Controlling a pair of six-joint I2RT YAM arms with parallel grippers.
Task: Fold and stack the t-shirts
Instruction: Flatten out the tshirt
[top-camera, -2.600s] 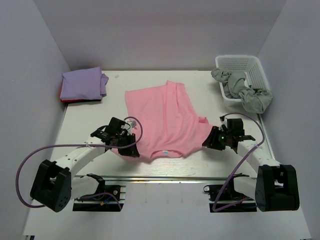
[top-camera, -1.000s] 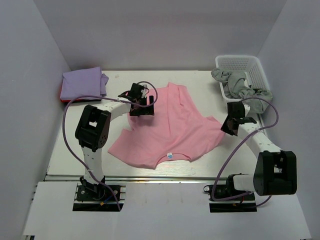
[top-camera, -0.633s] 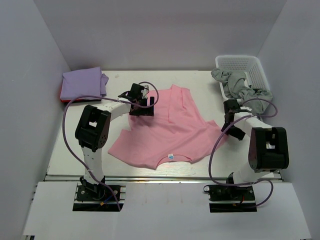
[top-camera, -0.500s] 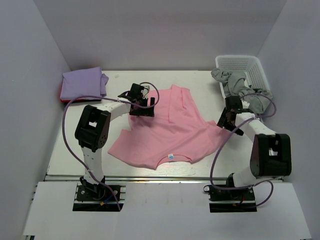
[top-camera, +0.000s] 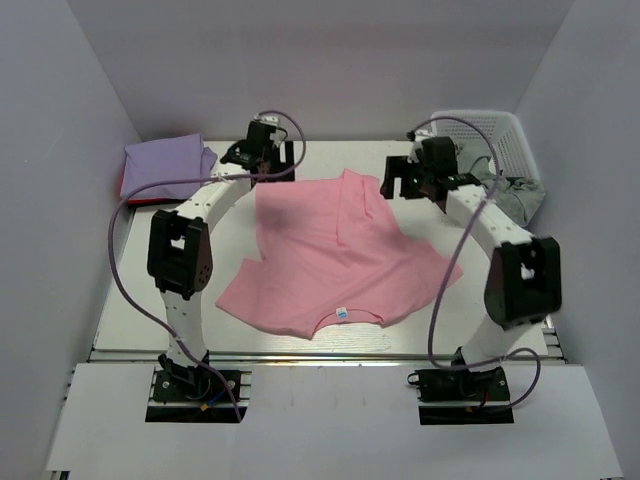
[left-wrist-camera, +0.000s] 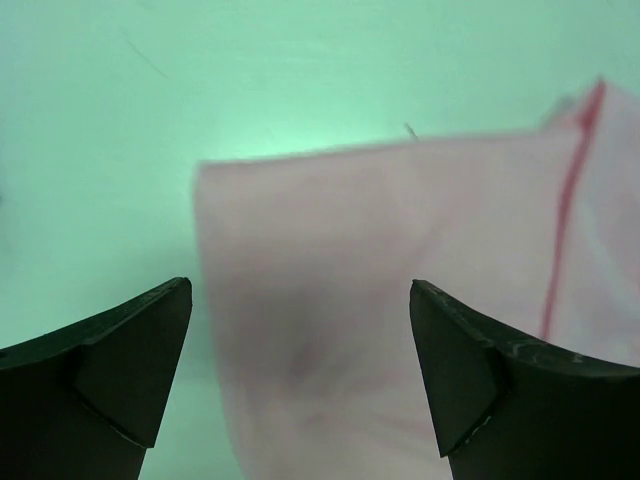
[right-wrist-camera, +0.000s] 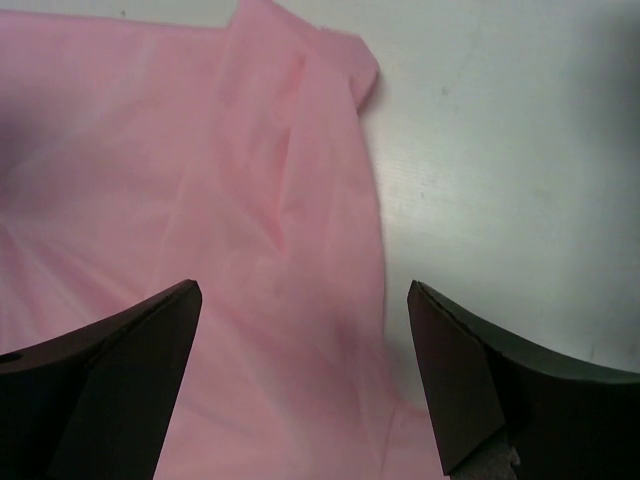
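On the white worktop (top-camera: 180, 300), seen from above, a light pink t-shirt (top-camera: 335, 255) is spread flat at the centre. A lavender t-shirt (top-camera: 165, 165) is folded over a red t-shirt (top-camera: 128, 200) at the far left corner; a white basket (top-camera: 490, 128) with grey cloth (top-camera: 520, 198) is set far right. The left claw (top-camera: 258, 160) and right claw (top-camera: 400, 182) are held over the pink shirt's far corners, its right edge partly hidden by the right arm (top-camera: 490, 230). From the left wrist, jaws are seen wide and empty above a shirt corner. From the right wrist, jaws are likewise spread wide, nothing held.

The pink t-shirt (top-camera: 330, 262) and lavender t-shirt (top-camera: 162, 166) are plain.
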